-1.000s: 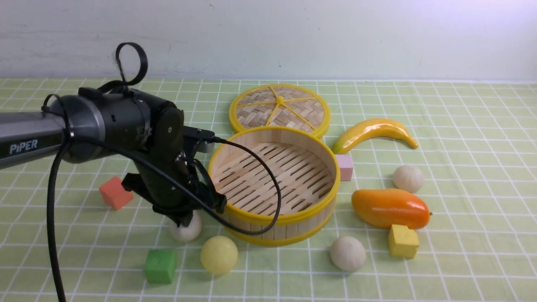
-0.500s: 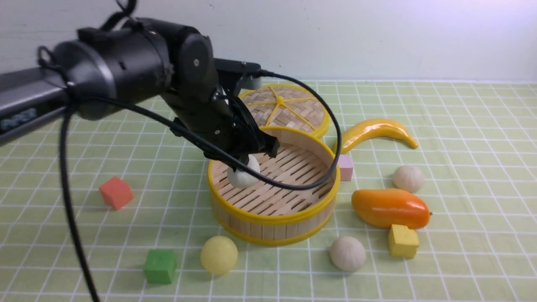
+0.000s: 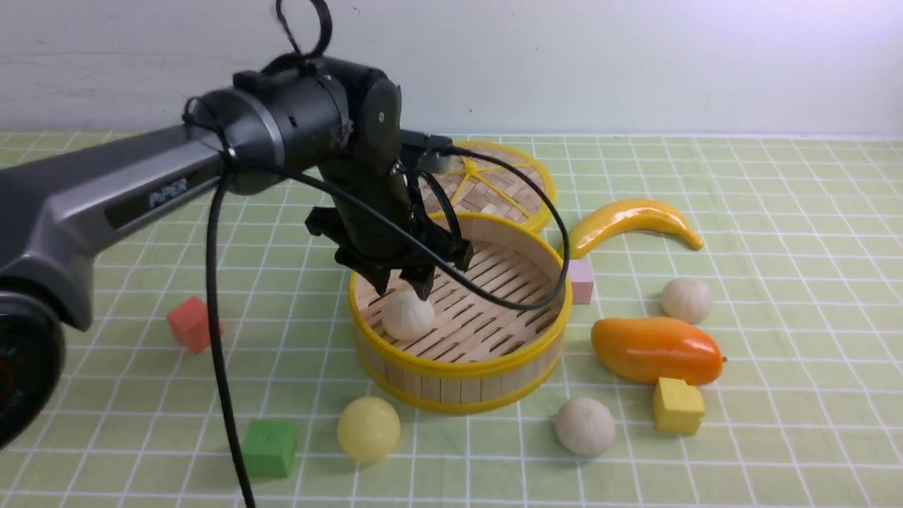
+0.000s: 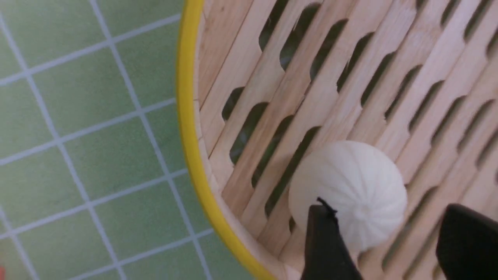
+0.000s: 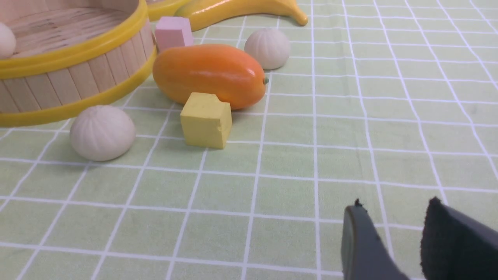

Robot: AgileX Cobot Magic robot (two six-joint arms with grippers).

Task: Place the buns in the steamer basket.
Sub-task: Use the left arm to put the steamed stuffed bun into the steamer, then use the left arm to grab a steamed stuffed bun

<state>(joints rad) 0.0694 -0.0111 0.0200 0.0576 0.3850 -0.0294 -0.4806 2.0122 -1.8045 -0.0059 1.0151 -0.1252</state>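
The steamer basket [image 3: 458, 368] stands mid-table. One off-white pleated bun [image 3: 407, 315] lies on its slatted floor near the left wall. My left gripper [image 3: 403, 286] hangs just above that bun, open and holding nothing. In the left wrist view the bun [image 4: 350, 186] sits low between the spread fingers [image 4: 325, 245], close to the yellow rim [image 4: 188, 116]. On the cloth lie a pale yellow bun [image 3: 368, 428] and two off-white buns [image 3: 584, 426] [image 3: 686, 300]. My right gripper [image 5: 395, 208] is open over bare cloth, away from the nearer bun [image 5: 102, 133].
A woven lid [image 3: 487, 180] lies behind the basket, with a banana [image 3: 631, 219] to its right. An orange mango [image 3: 656, 349], a yellow cube [image 3: 677, 406] and a pink cube [image 3: 580, 281] crowd the basket's right side. Red [image 3: 192, 323] and green [image 3: 269, 446] cubes lie on the left.
My left gripper lifted an off-white bun from the cloth left of the basket, carried it over the rim, then opened. The bun now rests on the basket floor.
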